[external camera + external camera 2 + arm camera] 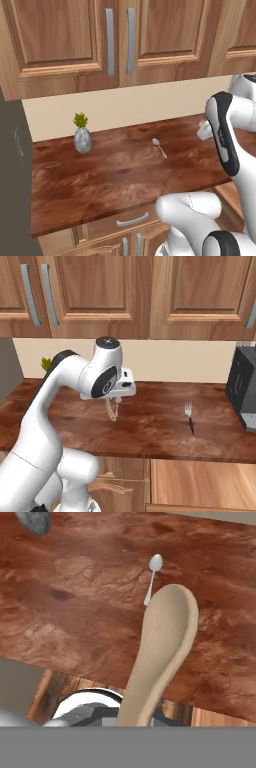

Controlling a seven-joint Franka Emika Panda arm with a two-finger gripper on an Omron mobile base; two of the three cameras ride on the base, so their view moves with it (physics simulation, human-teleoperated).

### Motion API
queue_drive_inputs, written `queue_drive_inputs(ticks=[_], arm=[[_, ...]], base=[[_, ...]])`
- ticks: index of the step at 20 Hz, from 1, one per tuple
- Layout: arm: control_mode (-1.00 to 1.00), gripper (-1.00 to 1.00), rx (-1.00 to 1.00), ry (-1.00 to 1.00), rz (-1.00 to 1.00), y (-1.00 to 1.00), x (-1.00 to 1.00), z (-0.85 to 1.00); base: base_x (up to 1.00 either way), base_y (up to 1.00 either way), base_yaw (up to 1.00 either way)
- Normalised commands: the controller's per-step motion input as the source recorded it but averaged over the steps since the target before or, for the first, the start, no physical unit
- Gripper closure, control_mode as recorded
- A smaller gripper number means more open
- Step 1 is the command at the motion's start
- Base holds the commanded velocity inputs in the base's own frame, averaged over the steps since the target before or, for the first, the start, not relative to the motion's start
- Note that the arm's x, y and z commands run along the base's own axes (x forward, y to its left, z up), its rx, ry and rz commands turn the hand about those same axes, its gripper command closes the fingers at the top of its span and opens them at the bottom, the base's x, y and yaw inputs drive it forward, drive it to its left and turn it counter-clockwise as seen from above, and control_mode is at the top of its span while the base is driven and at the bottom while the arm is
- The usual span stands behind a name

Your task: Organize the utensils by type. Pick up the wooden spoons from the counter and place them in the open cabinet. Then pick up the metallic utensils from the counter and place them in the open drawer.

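Observation:
My gripper (115,399) is shut on the pale beige wooden spoon (112,410), which hangs bowl-down just above the counter (150,426). In the hand view this spoon (165,642) runs up from the bottom, its bowl large at the far upper end, away from the fingertips. The small grey metal spoon (153,576) lies flat on the counter (75,612) just beyond that bowl, and it also shows mid-counter as the metal spoon (159,147). The hand (204,131) sits right of it, mostly hidden behind the arm. The open drawer (200,478) juts out below the counter's front edge at the right. The open cabinet is out of view.
A grey vase with a green plant (82,137) stands at the counter's back left. A fork with a dark handle (189,416) lies to the right, near a black appliance (245,386). Closed wall cabinets (75,40) hang above.

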Motion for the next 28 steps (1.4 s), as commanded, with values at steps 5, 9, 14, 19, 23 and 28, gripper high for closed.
queue_drive_inputs(ticks=[5, 9, 14, 19, 23, 28], arm=[[1.00, 1.00, 0.00, 0.00, 0.00, 0.00, 0.00, 0.00], [1.00, 1.00, 0.00, 0.00, 0.00, 0.00, 0.00, 0.00], [1.00, 1.00, 0.00, 0.00, 0.00, 0.00, 0.00, 0.00], [1.00, 1.00, 0.00, 0.00, 0.00, 0.00, 0.00, 0.00], [1.00, 1.00, 0.00, 0.00, 0.00, 0.00, 0.00, 0.00], [1.00, 1.00, 0.00, 0.00, 0.00, 0.00, 0.00, 0.00]], base=[[-0.12, 0.04, -0.03], [-0.55, 0.00, -0.06], [-0.94, 0.01, -0.21], [-0.98, 0.05, -0.28], [-0.97, 0.06, -0.35], [-0.78, 0.00, -0.49]])
